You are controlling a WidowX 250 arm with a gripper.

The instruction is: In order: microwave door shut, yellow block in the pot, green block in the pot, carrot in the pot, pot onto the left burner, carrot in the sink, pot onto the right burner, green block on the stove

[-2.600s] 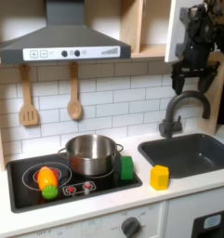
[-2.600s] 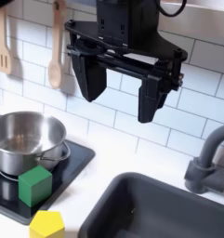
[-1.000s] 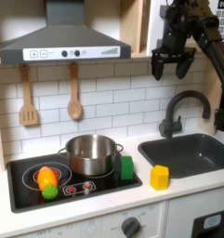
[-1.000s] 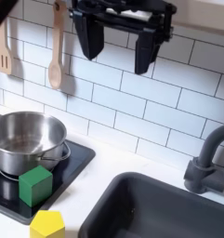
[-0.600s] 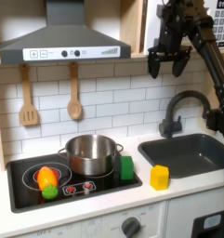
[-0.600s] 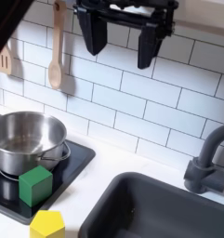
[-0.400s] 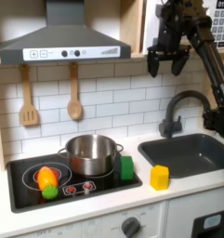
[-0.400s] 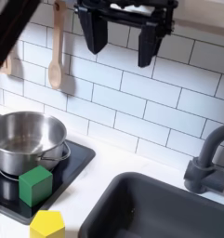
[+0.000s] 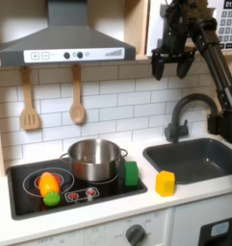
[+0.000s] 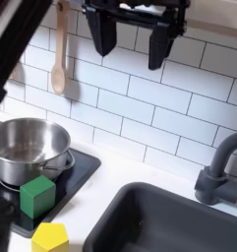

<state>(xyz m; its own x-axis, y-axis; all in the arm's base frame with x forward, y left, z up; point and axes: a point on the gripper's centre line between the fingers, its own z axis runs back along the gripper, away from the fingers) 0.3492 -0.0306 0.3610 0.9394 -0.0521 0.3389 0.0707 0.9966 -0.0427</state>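
My gripper hangs high at 1 o'clock in the first exterior view, wide open and holding nothing. The pot stands on the stove, the carrot at its 8 o'clock, the green block touching its right side, and the yellow block on the tabletop beside the sink.

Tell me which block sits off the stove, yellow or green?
The yellow block: it stands on the white counter between the stove and the sink. The green block stands on the black cooktop, right beside the pot.
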